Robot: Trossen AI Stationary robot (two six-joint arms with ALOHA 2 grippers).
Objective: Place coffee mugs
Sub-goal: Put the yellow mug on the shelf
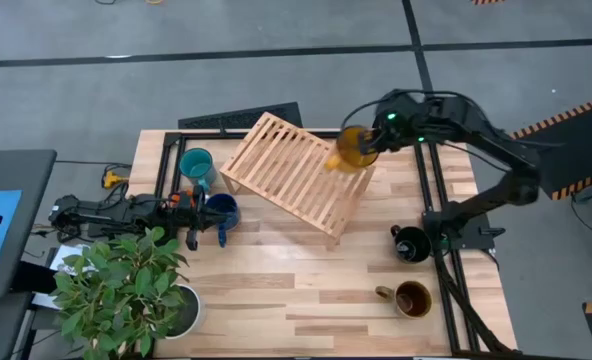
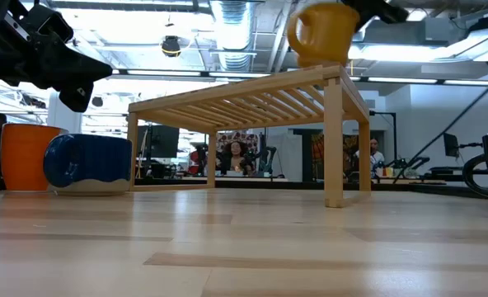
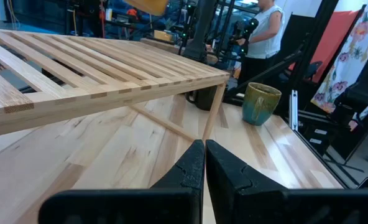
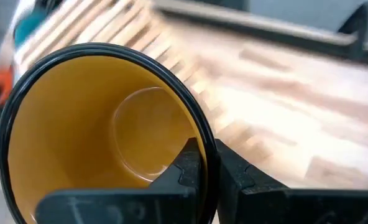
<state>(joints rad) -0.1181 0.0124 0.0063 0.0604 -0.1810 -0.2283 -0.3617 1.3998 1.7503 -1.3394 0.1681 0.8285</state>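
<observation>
The yellow mug (image 1: 352, 149) (image 2: 321, 33) hangs in my right gripper (image 1: 373, 140) (image 4: 204, 171) just above the far right corner of the wooden slatted rack (image 1: 296, 172) (image 2: 252, 99). My left gripper (image 1: 190, 237) (image 3: 204, 163) is shut on nothing, raised over the table's left. The teal mug (image 1: 196, 165), the dark blue mug (image 1: 222, 212) (image 2: 87, 163) and the orange mug (image 2: 28, 157) stand on the table beside the left arm. On the table to the right stand the black mug (image 1: 411, 244) and the brown-olive mug (image 1: 412, 298) (image 3: 261, 103). My right gripper pinches the yellow mug's rim wall (image 4: 204, 134), with one finger (image 4: 187, 171) inside the mug and the other (image 4: 237, 177) outside. It comes from the table's right side. The mug is lifted clear, close over the rack top, its handle (image 2: 297, 29) showing in the low view.
A leafy plant in a white pot (image 1: 126, 285) stands at the near left corner, close to the left arm. A dark metal frame (image 1: 428, 190) runs along the table's right and far sides. Bare tabletop (image 1: 296, 290) lies near the rack's front. People show in the room behind.
</observation>
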